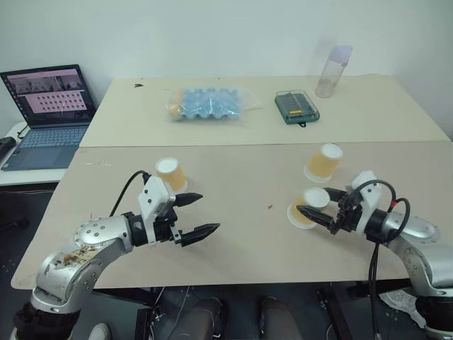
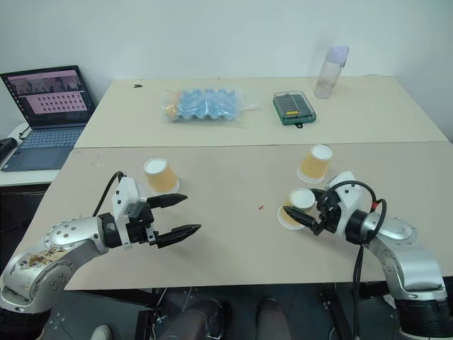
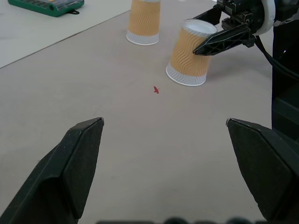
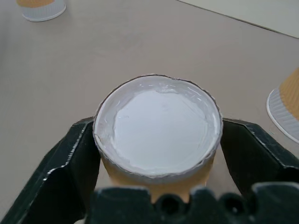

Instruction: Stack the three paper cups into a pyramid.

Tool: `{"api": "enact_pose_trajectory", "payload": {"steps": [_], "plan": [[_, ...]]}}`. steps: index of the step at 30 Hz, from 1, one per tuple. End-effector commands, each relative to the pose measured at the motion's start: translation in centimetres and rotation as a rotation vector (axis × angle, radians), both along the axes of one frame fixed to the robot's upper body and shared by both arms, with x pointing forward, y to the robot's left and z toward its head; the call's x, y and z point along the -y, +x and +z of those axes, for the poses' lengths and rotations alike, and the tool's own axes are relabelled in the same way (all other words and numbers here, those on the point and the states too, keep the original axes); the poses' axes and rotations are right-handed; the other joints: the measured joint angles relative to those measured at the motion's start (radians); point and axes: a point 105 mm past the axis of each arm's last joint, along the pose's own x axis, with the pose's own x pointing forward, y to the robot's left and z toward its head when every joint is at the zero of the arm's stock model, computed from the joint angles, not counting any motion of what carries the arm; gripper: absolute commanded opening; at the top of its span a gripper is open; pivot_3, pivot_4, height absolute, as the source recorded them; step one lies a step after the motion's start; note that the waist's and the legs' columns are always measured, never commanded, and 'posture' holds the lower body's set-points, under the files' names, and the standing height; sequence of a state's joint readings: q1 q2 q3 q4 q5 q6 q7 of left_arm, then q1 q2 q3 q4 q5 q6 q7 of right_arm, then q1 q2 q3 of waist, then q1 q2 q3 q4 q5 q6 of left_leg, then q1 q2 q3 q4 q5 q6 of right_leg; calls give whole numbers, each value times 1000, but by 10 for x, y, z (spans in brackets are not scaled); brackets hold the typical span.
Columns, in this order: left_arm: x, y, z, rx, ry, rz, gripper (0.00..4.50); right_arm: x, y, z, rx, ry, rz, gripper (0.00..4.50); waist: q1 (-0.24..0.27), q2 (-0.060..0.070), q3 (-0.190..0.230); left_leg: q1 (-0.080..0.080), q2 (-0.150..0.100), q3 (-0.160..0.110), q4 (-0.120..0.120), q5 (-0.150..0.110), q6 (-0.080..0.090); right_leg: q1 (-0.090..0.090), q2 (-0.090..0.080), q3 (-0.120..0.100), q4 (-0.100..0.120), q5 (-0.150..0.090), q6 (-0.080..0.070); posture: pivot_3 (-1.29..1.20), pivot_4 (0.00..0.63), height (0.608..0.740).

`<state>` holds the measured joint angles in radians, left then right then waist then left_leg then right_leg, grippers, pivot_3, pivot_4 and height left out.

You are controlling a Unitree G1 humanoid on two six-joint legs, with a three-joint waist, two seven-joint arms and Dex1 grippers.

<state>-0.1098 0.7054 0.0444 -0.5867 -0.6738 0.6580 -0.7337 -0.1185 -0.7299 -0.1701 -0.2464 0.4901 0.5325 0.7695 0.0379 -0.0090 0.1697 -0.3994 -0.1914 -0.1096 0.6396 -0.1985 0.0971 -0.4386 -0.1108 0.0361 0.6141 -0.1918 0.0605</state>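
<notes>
Nearest, left gripper (image 1: pixel 196 214) gapes empty, right gripper (image 1: pixel 316 202) clamps 1 tilted, upturned paper cup (image 1: pixel 306 207); 2 other cups (image 1: pixel 324 161) (image 1: pixel 170 173) stand inverted; no writing legible.

three tapered orange-tan paper cups, inverted on table: left cup (image 1: pixel 170 174) upright; right near cup (image 1: pixel 308 207) tilted; right far cup (image 1: pixel 325 162) just behind it

an open laptop (image 1: pixel 48 113) sits off the table's (image 1: pixel 233 234) left far corner. on the table's far half lie a bagged blue egg tray (image 1: pixel 209 104), a green case (image 1: pixel 296 107) right of it, and a translucent bottle (image 1: pixel 333 71) beyond the case.
</notes>
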Motion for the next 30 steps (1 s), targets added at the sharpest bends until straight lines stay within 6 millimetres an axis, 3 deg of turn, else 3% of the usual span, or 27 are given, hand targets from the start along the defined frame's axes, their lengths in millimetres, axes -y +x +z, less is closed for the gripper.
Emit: {"api": "enact_pose_trajectory", "payload": {"steps": [1,3,10,13,17,21,24,30], "plan": [[1,-2,11,47,-7,-14,4500,-4,3,14,61,-1,9,2709,-1,0,0,0,0,0,0,0,0,0,0,0,0,0,0,0,150,740],[0,-2,11,45,-6,-15,4500,-6,4,15,62,3,13,2453,-1,0,0,0,0,0,0,0,0,0,1,0,0,0,0,0,150,740],[0,-2,9,41,0,-15,4500,-20,15,40,135,24,69,2452,-5,0,0,0,1,2,0,0,0,-1,2,1,0,1,-1,0,150,740],[1,-1,8,41,2,-16,4500,-47,19,56,166,48,179,2452,-14,0,0,1,3,2,0,1,-1,0,3,2,0,2,-2,0,150,740],[2,-1,8,39,1,-17,4500,-106,22,69,169,81,401,2452,-28,0,0,0,7,3,0,1,-2,0,3,1,-1,4,-4,0,150,740],[2,-3,9,37,2,-19,4500,-135,37,58,120,58,473,2452,-29,-1,0,1,10,3,0,1,-4,-1,6,1,-2,5,-7,0,150,740],[1,-4,8,34,6,-15,4500,-140,56,43,77,2,457,2452,-24,-1,0,1,10,3,1,1,-4,-2,11,1,-2,6,-7,0,150,740],[-1,-7,8,35,11,1,4500,-143,70,27,27,-29,490,2452,-29,-1,0,1,10,3,2,2,-8,-2,13,2,-2,7,-7,0,150,740]]}}
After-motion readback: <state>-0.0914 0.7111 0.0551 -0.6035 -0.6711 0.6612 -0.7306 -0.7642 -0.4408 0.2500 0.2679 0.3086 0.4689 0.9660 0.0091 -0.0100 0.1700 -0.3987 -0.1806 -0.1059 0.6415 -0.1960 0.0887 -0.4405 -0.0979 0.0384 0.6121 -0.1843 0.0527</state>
